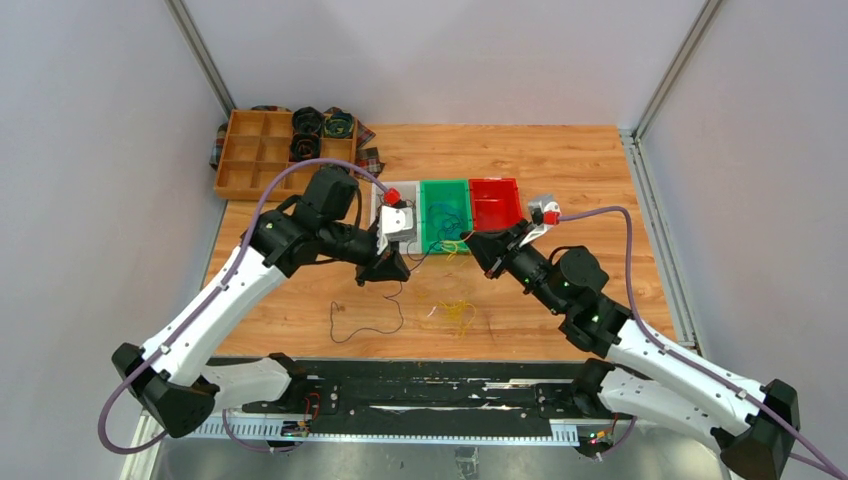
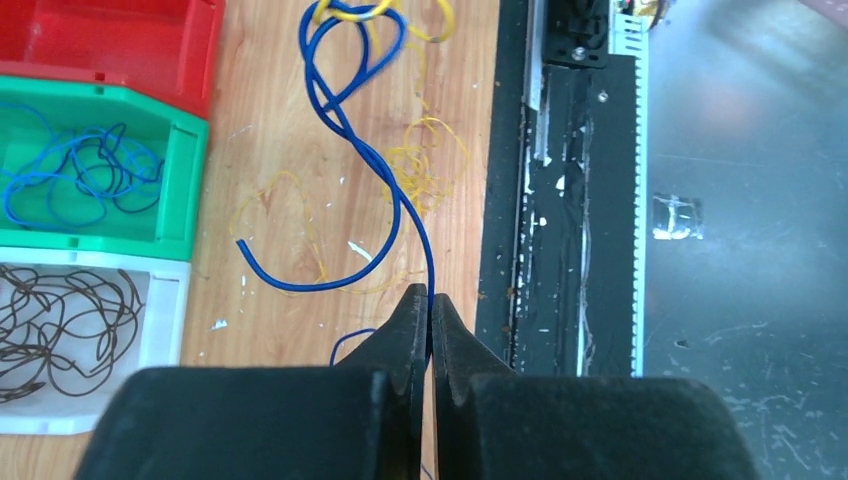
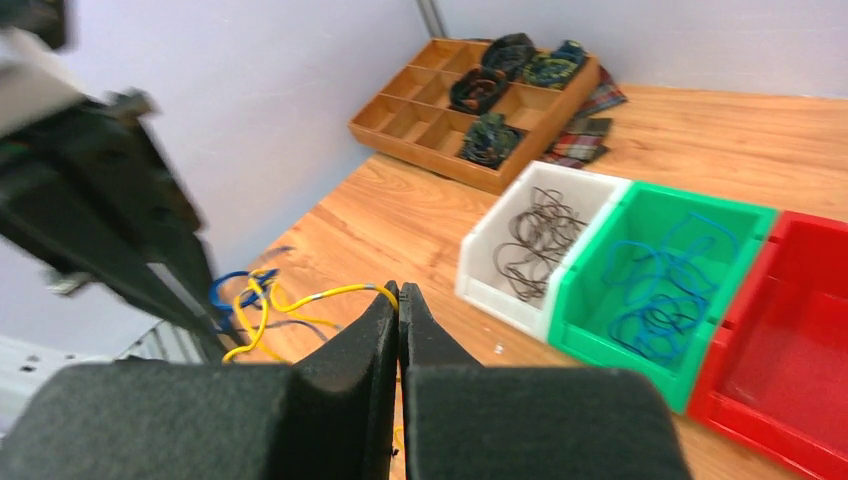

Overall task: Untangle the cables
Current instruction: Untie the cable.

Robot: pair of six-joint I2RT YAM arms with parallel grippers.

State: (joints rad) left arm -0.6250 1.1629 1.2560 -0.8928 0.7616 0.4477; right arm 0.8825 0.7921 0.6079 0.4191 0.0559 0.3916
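Observation:
My left gripper [image 2: 430, 300] is shut on a blue cable [image 2: 395, 190], which rises from its tips and twists up into a yellow loop [image 2: 350, 12]. My right gripper [image 3: 398, 290] is shut on a yellow cable [image 3: 330, 293]; that cable runs left into a knot with the blue cable [image 3: 230, 290] beside the left arm. In the top view the left gripper [image 1: 385, 268] and the right gripper [image 1: 487, 260] hang apart above the table, in front of the bins. Loose yellow cables [image 1: 455, 310] and a dark cable [image 1: 370, 315] lie on the wood below.
Three bins stand in a row: a white bin [image 2: 165, 330] with brown cables, a green bin [image 2: 180, 190] with blue cables, and a red bin [image 2: 120, 60]. A wooden compartment tray [image 1: 260, 150] with dark fabric coils sits at the back left. The black rail [image 1: 420, 395] lines the near edge.

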